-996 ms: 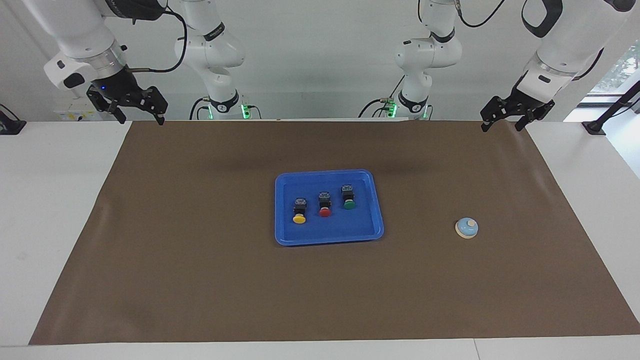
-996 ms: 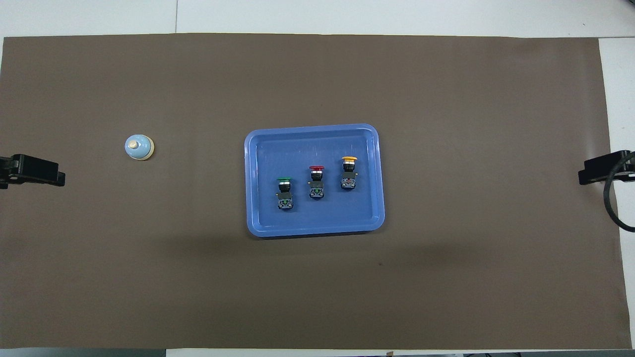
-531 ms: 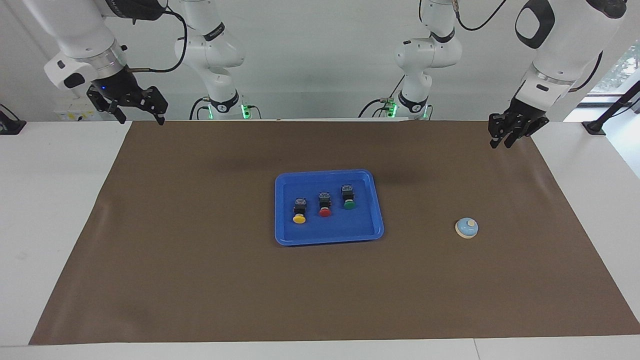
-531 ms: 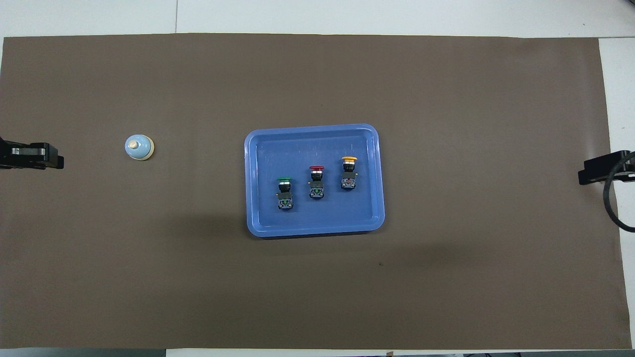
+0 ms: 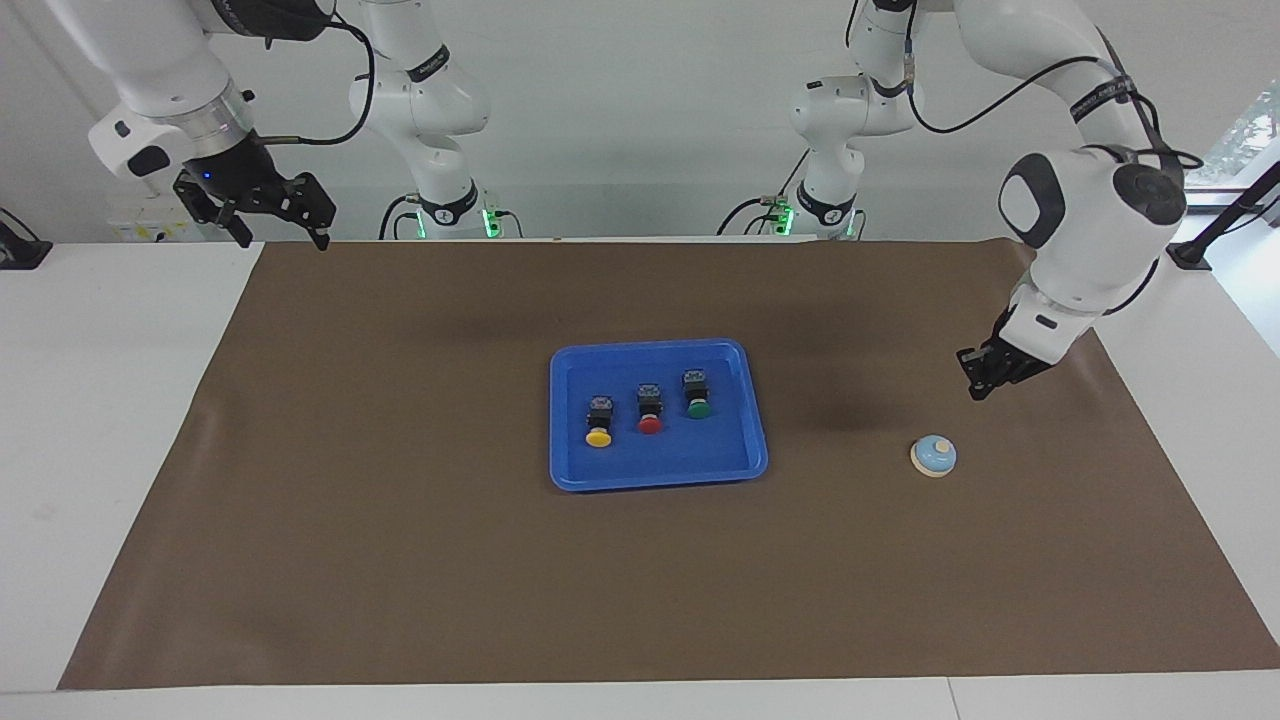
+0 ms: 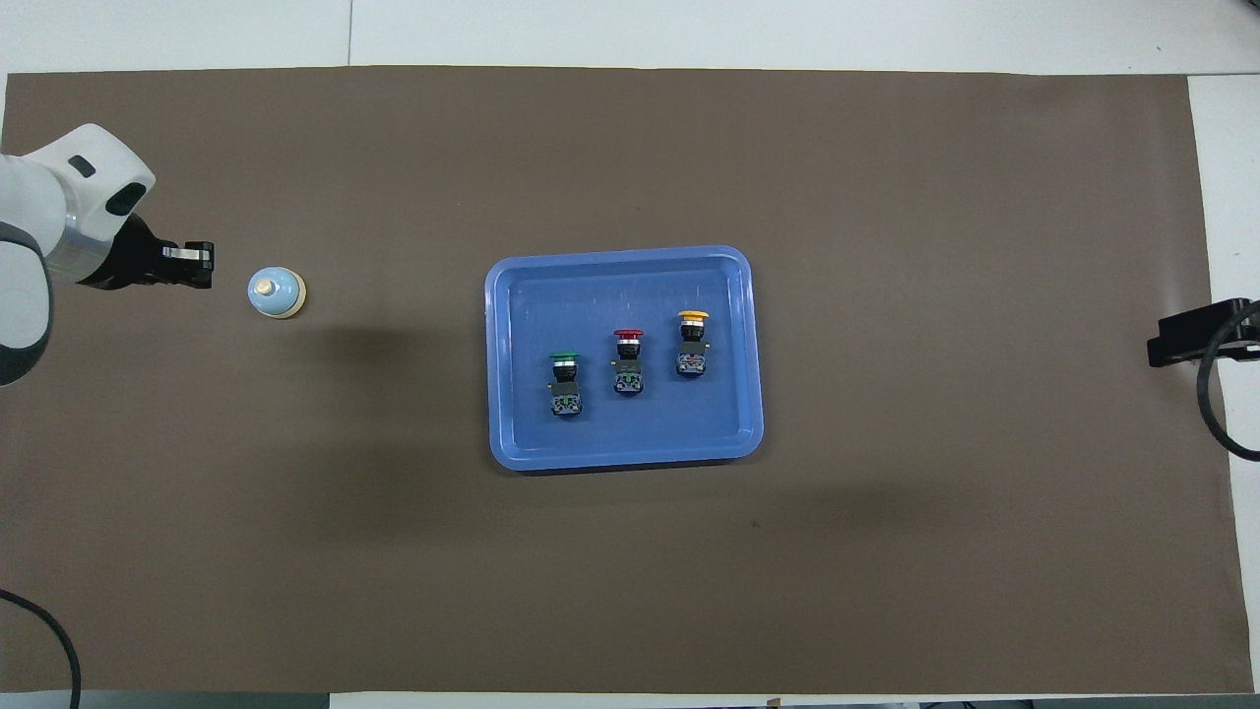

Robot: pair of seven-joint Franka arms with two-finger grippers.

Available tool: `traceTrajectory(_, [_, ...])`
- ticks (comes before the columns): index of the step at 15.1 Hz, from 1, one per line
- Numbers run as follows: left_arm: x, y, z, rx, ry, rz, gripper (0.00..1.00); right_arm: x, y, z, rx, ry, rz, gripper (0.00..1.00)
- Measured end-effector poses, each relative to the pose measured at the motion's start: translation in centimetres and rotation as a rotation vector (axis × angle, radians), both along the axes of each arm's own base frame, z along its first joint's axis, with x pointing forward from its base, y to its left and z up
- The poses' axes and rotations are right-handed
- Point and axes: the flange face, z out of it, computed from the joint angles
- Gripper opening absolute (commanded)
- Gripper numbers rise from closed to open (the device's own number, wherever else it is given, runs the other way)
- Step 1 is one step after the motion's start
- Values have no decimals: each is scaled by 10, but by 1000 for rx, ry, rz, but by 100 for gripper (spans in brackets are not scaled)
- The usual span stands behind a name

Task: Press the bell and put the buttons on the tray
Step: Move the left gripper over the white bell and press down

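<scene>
Since earlier frame, left end effector point(image 5: 972, 392) came down from bench edge, fingers closed together, gripping nothing, now over mat beside bell point(image 5: 933, 456). Bell stands toward left arm's end of bench. Three buttons point(image 5: 649, 410) lie in tray point(image 5: 735, 462) mid-bench. Right end effector point(image 5: 283, 232) waits raised, fingers apart.

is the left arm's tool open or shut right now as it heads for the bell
Shut. The left tool hangs over the mat near the bell, its fingertips together with no gap and nothing between them; it is not touching the bell.
</scene>
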Motion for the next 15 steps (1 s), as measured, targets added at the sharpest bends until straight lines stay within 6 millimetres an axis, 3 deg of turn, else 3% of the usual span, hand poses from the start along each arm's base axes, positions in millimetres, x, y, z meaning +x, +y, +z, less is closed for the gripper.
traceTrajectory(3, [8, 0, -23, 0, -10, 2, 0, 0, 0, 0, 0, 0, 0, 100])
traceTrajectory(15, [3, 0, -57, 1, -37, 4, 0, 0, 0, 0, 0, 0, 0, 100])
